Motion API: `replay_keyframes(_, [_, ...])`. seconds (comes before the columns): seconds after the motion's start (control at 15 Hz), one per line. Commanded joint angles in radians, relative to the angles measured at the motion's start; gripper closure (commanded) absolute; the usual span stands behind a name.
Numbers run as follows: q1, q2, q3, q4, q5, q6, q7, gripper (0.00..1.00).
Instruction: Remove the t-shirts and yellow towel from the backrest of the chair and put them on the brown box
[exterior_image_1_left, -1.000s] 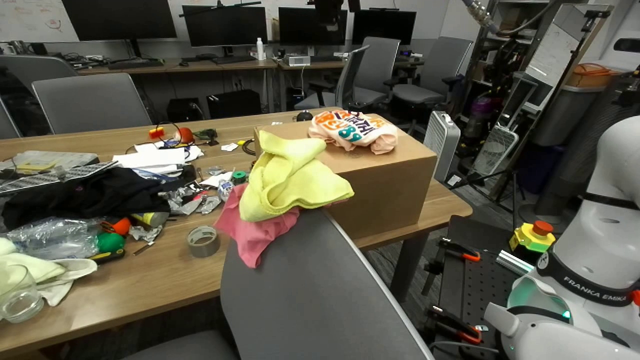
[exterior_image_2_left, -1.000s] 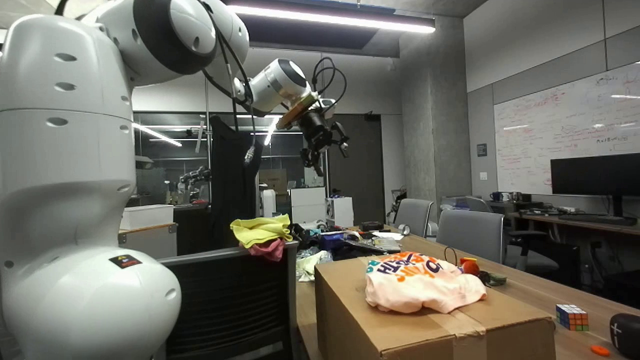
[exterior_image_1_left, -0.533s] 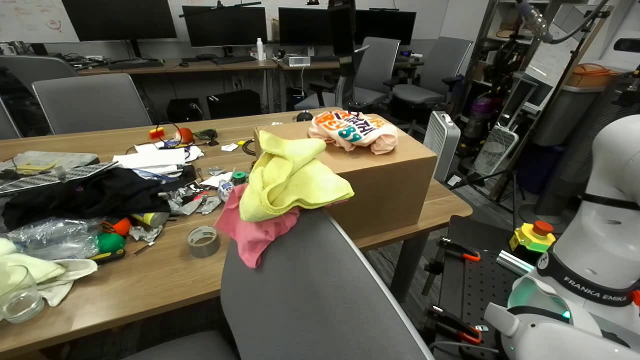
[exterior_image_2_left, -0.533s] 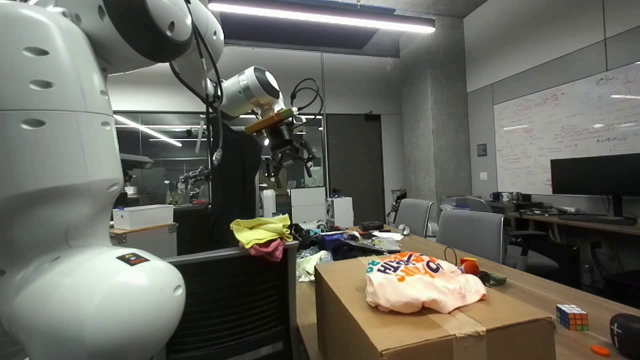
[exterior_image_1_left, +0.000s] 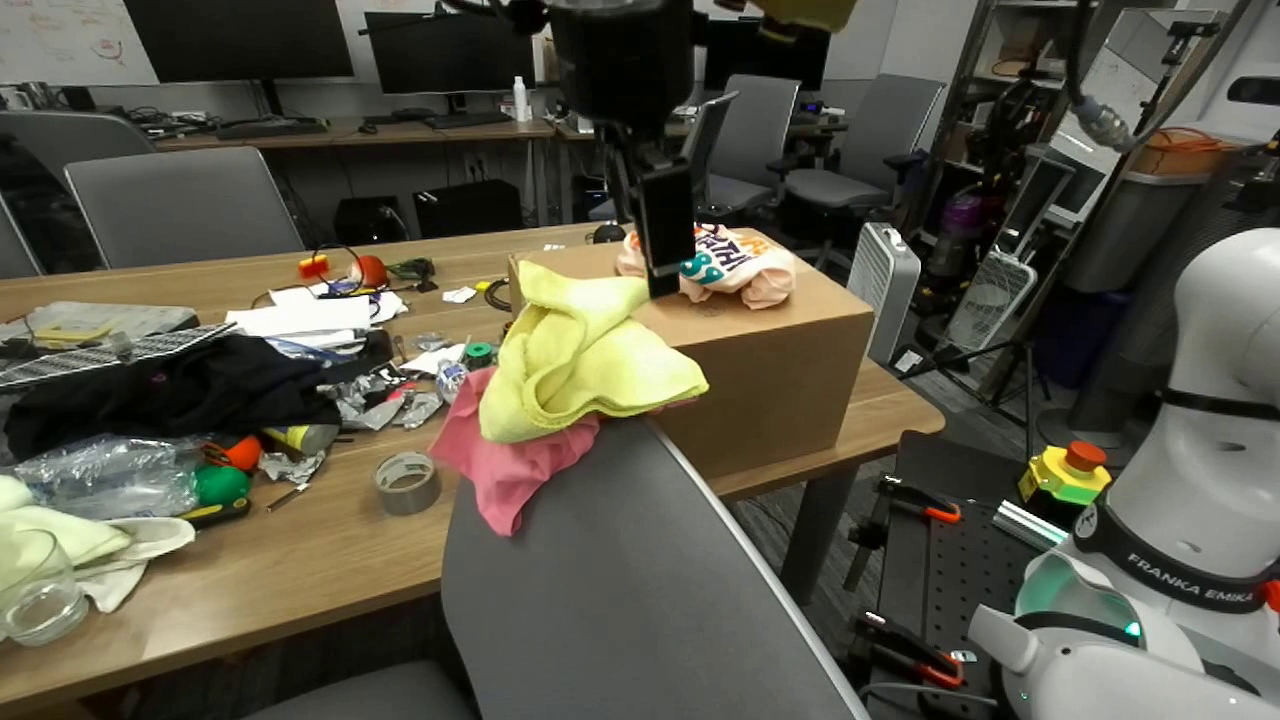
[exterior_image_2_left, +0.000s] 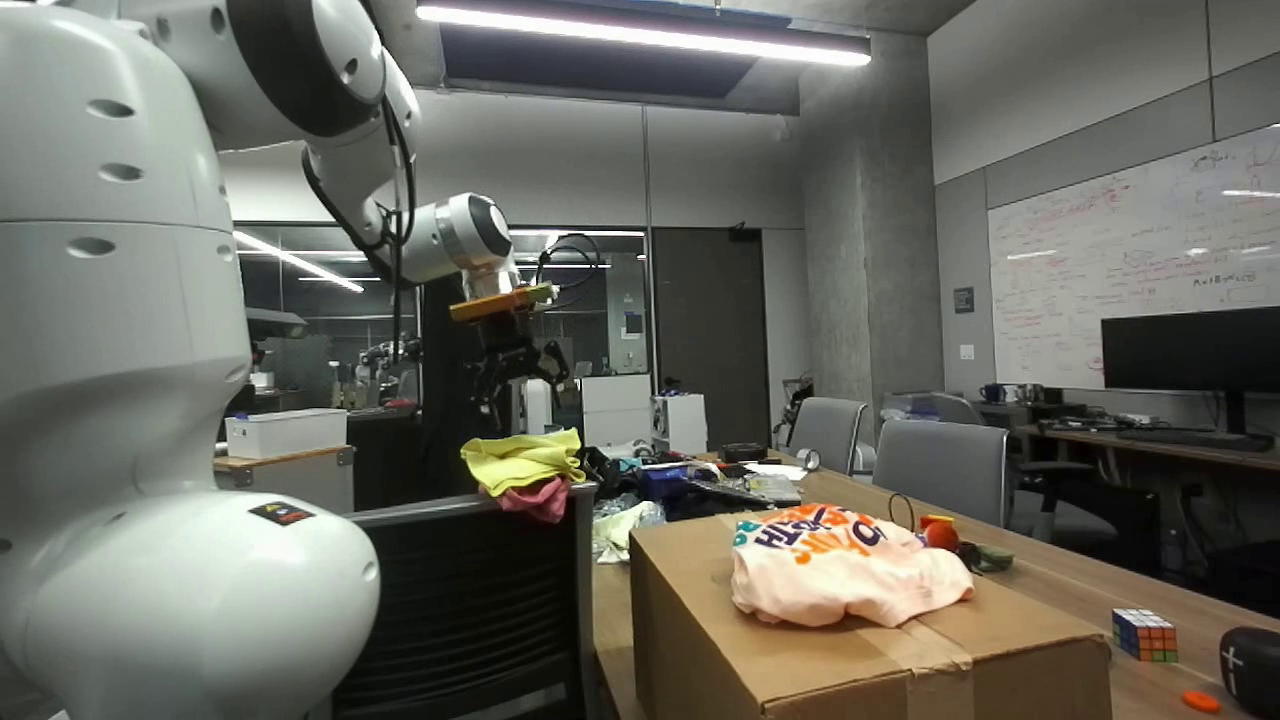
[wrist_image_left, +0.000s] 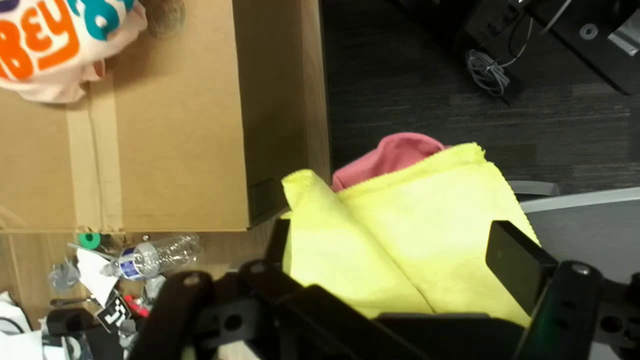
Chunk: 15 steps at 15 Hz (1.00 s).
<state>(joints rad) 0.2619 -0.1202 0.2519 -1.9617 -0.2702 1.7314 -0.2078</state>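
The yellow towel (exterior_image_1_left: 600, 360) lies bunched over the top of the grey chair's backrest (exterior_image_1_left: 620, 570), on top of a dark pink cloth (exterior_image_1_left: 510, 470). Both cloths show in an exterior view, the towel (exterior_image_2_left: 522, 460) above the pink cloth (exterior_image_2_left: 537, 499). A pale pink t-shirt (exterior_image_2_left: 850, 580) with coloured letters lies crumpled on the brown box (exterior_image_2_left: 690, 630). My gripper (exterior_image_2_left: 524, 394) is open and empty, just above the towel, pointing down. In the wrist view the towel (wrist_image_left: 415, 220) shows between the spread fingers, with the pink cloth (wrist_image_left: 395, 157) beyond it.
The box stands on the wooden table (exterior_image_1_left: 330, 560) beside the chair. A tape roll (exterior_image_1_left: 407, 484), a black cloth (exterior_image_1_left: 180, 395), plastic and other clutter lie on the table. A Rubik's cube (exterior_image_2_left: 1144, 635) and a black speaker (exterior_image_2_left: 1250, 672) stand beyond the box.
My gripper has moved down and across to above the chair's backrest, and stays open. The towel, the pink cloth and the t-shirt have not moved.
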Motion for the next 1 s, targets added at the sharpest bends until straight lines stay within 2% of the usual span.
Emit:
replay_keyframes(0.0, [0.021, 0.022, 0.028, -0.028, 0.008, 0.099, 0.019, 0.00])
replay_keyframes(0.27, [0.025, 0.046, 0.039, -0.036, 0.015, 0.143, 0.027, 0.00])
replay_keyframes(0.93, [0.015, 0.068, 0.027, -0.040, 0.020, 0.164, 0.033, 0.00])
